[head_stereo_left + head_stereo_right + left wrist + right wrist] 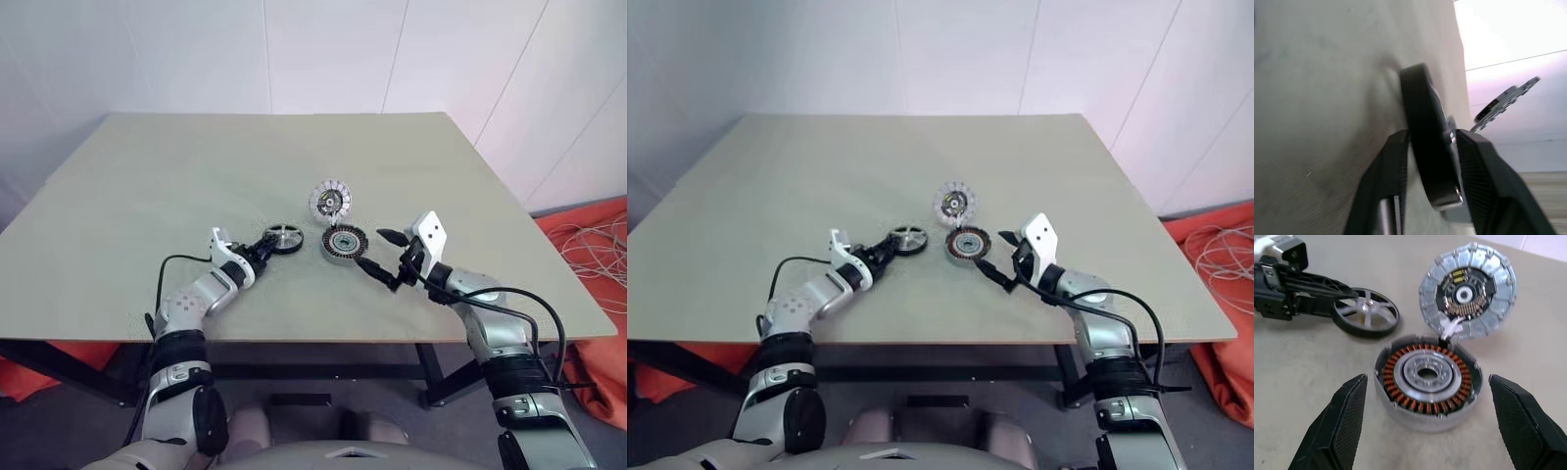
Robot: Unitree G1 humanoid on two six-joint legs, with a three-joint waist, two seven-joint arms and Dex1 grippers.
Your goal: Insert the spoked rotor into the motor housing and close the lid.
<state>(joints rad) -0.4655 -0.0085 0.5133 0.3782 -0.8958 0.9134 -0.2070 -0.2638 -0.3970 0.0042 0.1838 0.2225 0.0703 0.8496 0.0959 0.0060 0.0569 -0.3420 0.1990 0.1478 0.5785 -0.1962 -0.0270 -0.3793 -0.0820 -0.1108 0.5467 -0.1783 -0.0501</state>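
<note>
The spoked rotor (284,236) is a dark wheel held a little above the table just left of the motor housing (344,242). My left gripper (266,247) reaches it from the left, and in the left wrist view its fingers (1398,161) press both faces of the rotor's rim (1425,147). The housing (1427,377) shows copper windings around a silvery centre. Behind it the lid (1466,296) stands tilted up, its pale segmented rim facing the housing. My right gripper (372,249) hangs open just right of the housing, its fingers spread wider than the cup.
The beige table (196,166) has wide bare room to the left and behind the parts. Its front edge runs just below both arms. Orange cloth (598,255) with white cables lies on the floor at the right.
</note>
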